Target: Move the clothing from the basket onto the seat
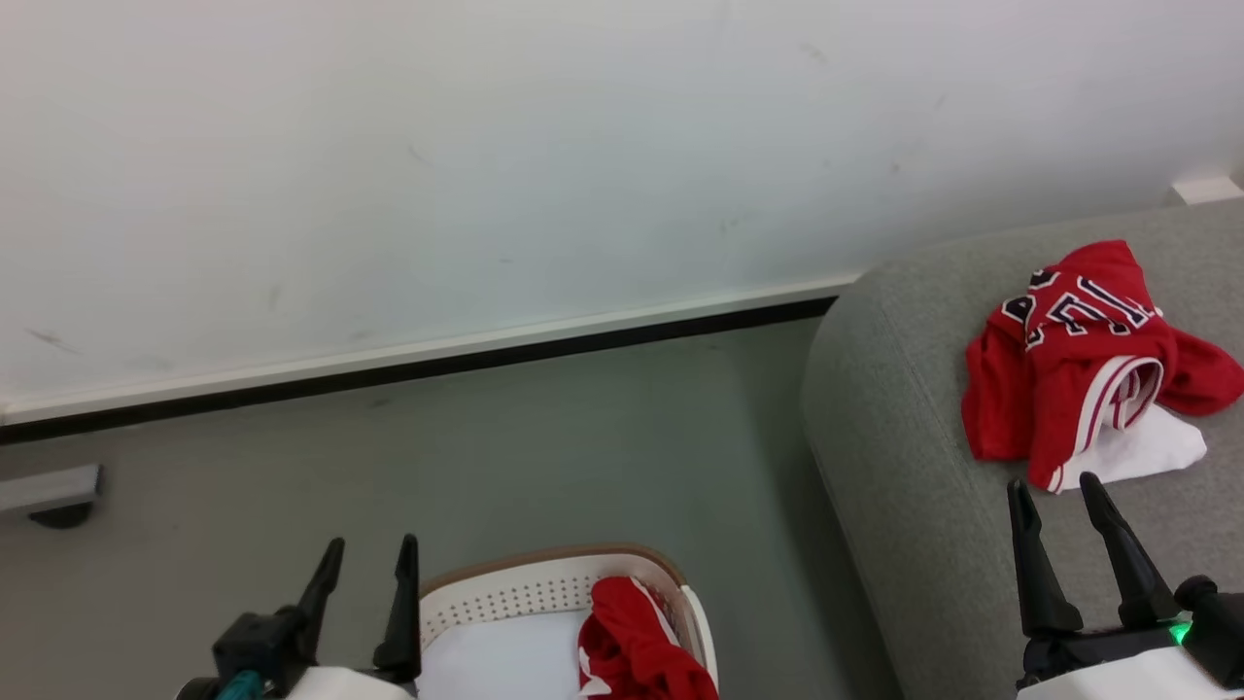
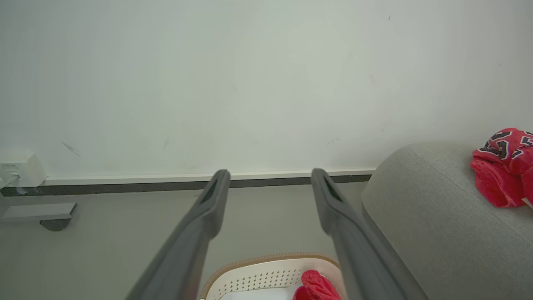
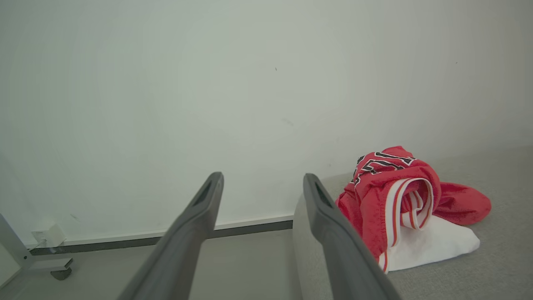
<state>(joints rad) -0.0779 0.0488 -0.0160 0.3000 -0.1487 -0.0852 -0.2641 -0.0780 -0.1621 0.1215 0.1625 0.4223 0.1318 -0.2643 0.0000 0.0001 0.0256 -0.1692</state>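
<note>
Nearest, just to the left of the basket (image 1: 544,581), the left tool (image 1: 372,542) hangs released, its two fingers spread and holding nothing; the basket stands on the floor (image 1: 583,447) with one red garment (image 1: 632,647) slumped against its right-hand wall, beside a pale pad (image 1: 496,663) on its bottom; that garment has yet to go across. Well to the right of the basket, the right tool (image 1: 1053,483) is likewise released and empty, over the sofa (image 1: 894,457); its tips stand just short of a white cloth (image 1: 1157,449) on the cushion. Beyond that, farther right of the basket, a red jersey (image 1: 1069,350) with black lettering lies crumpled on the white cloth; behind the basket rises the plain wall (image 1: 486,146).

Likely trouble, as I judge it: a pinch into the basket could catch the pad along with the garment, since they touch; a shallow pinch could take a single fold, and the cloth could slip free over the floor between basket and sofa; trailing cloth could snag the rim and drag or tip the light basket; a drop near the sofa's rounded edge, the side nearest the basket, could slide off.

Count: two tools; one basket; two red garments; one pad; one white cloth; one sofa.
</note>
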